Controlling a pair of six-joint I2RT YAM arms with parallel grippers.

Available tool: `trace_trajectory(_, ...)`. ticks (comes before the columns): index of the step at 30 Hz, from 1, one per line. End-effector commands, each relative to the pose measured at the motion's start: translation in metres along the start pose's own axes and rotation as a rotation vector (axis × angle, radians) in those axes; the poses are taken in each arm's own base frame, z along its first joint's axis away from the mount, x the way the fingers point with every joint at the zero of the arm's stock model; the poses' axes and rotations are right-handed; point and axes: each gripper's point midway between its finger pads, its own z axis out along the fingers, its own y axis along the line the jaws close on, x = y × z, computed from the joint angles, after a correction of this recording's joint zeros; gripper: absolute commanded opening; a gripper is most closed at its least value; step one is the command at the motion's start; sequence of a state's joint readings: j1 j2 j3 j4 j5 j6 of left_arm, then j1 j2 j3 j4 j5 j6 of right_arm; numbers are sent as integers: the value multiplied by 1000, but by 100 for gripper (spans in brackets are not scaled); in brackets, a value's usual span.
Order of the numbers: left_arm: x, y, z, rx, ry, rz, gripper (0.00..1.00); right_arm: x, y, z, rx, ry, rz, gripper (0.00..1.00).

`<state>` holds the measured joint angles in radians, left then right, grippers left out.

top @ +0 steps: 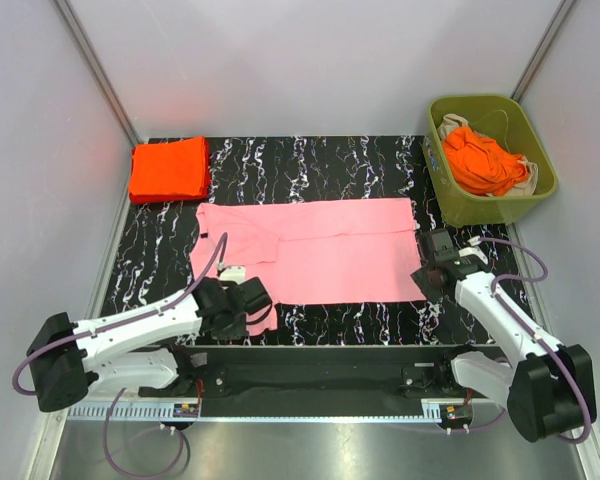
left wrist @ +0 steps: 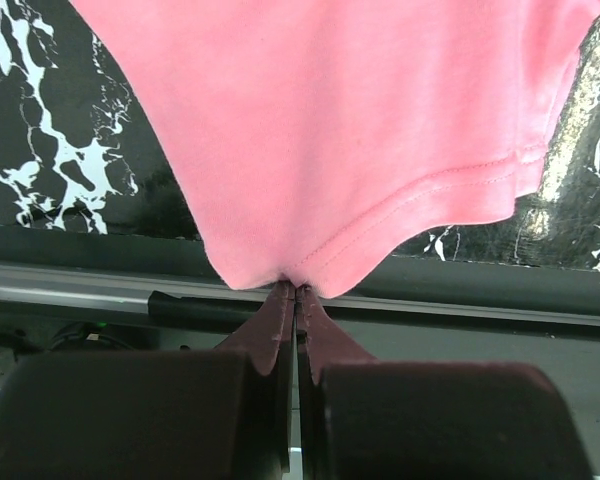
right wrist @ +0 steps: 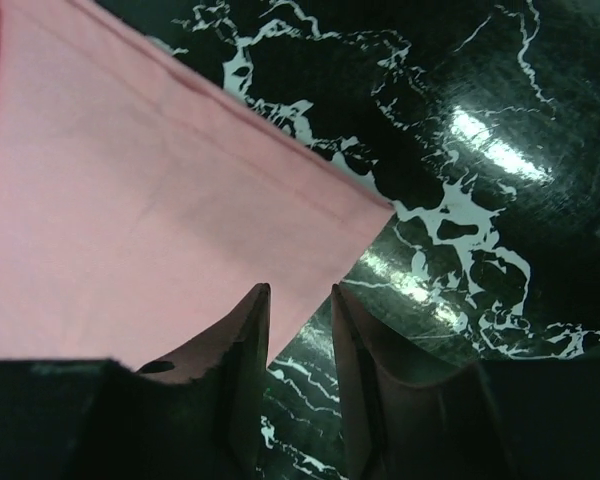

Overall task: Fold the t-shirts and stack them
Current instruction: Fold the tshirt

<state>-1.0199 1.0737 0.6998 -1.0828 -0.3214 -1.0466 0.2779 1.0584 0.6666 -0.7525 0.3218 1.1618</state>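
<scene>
top view: light pink short-sleeved cloth t-shirt (top: 320,250) lies spread flat across the middle of the black white-veined marble-look table (top: 160,260), long side running left to right, one sleeve folded in at its left end. a bright orange-red shirt folded into a square (top: 168,168) sits at the far left corner, apart from the pink one. olive-green plastic bin (top: 450,205) stands at the far right; crumpled orange-red shirts (top: 485,160) lie inside it. left gripper (top: 252,300) is at the pink shirt's near left corner; right gripper (top: 432,272) is at its near right corner.

left wrist view: left gripper (left wrist: 296,290) has its dark fingers pressed together, clamped on the stitched hem of the pink t-shirt (left wrist: 360,130). the cloth fans out from the pinch point over the table (left wrist: 60,150).

right wrist view: right gripper (right wrist: 298,295) has its jaws apart with a clear gap. the left finger lies over the edge of the pink t-shirt (right wrist: 130,220), the right finger over bare table (right wrist: 480,200). nothing is pinched. the shirt's corner lies flat just ahead of the fingertips.
</scene>
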Motion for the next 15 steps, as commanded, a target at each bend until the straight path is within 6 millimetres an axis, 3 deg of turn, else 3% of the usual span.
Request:
trace_trajectory(1,-14,-2,-7,-22,-49,20,0,-11,-11,12,60,-61,54,38)
trace_trajectory(15,-29,1,-18,-39,-102,16,0,-6,-21,37,111,-76,81,40)
